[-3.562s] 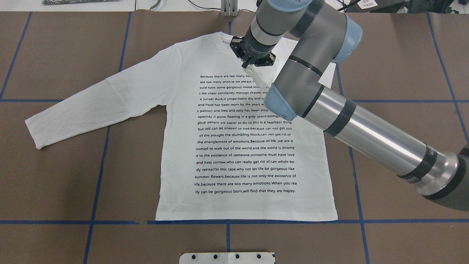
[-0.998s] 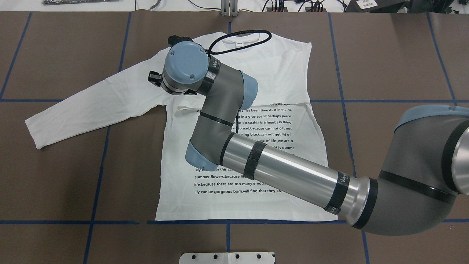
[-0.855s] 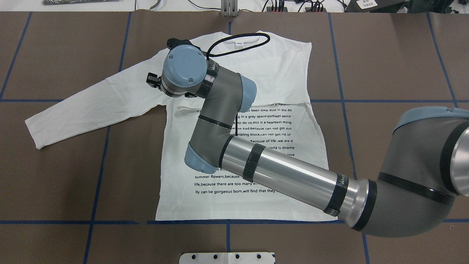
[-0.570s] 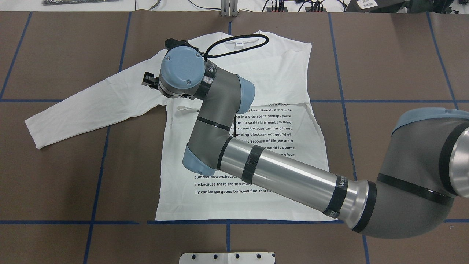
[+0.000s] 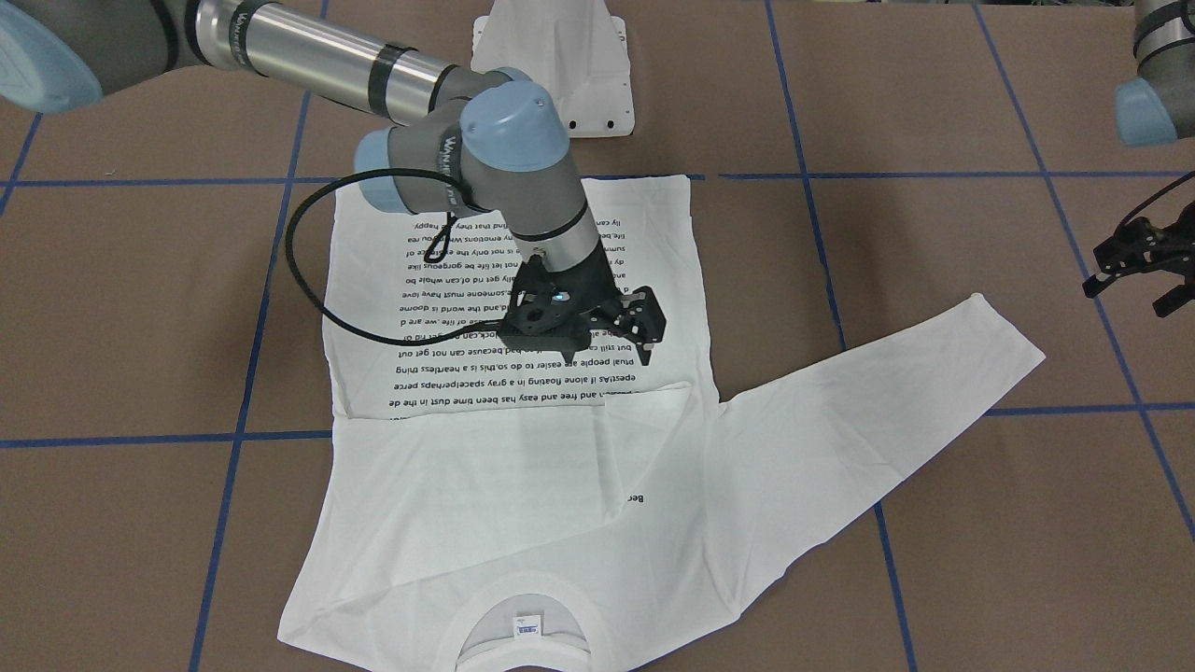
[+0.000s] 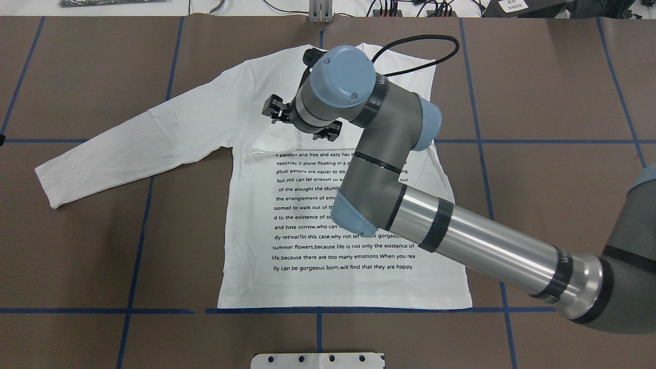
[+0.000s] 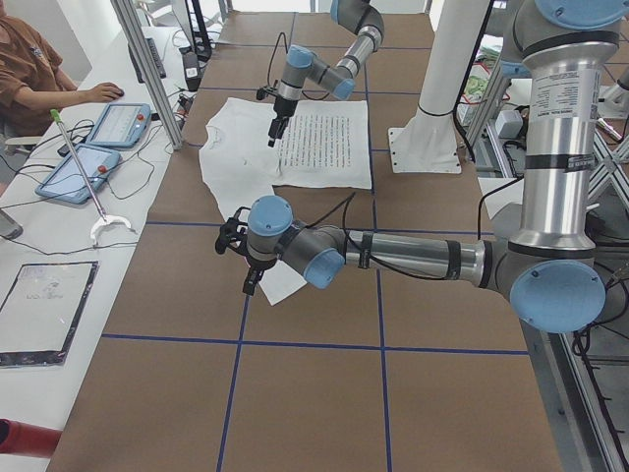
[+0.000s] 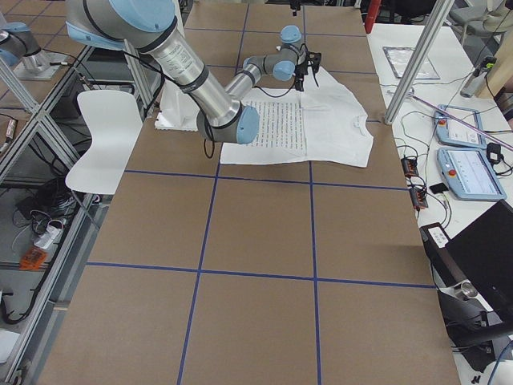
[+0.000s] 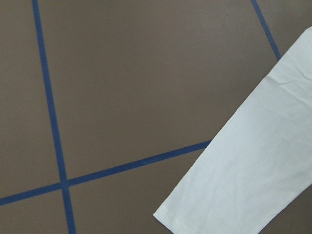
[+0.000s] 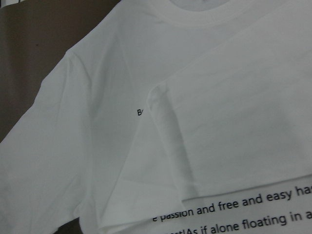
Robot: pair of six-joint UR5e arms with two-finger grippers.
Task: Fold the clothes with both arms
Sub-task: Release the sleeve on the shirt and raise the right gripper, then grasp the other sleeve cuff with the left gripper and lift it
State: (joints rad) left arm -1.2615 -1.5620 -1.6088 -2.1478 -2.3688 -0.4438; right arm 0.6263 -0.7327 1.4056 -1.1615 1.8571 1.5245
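The white long-sleeved T-shirt (image 6: 246, 230) lies flat, print up, collar (image 5: 527, 597) away from the robot. One sleeve (image 10: 224, 136) is folded across the chest and covers the top text lines. The other sleeve (image 6: 128, 138) stretches out to the side, and its cuff (image 9: 243, 175) shows in the left wrist view. My right gripper (image 6: 301, 122) hovers open well above the folded sleeve's end, holding nothing; the front view shows this gripper (image 5: 607, 341) over the text. My left gripper (image 5: 1141, 271) hangs open beyond the outstretched cuff, off the cloth.
The white pedestal (image 5: 551, 56) stands at the robot's edge of the brown table with blue tape lines (image 6: 138, 256). In the side views a seated person (image 7: 39, 79), tablets (image 8: 465, 152) and a white chair (image 8: 100, 136) sit beside the table.
The right arm let go of the sleeve, which now lies across the chest. In the last half second its gripper swung from the shirt's outstretched-sleeve armpit back toward the chest's middle.
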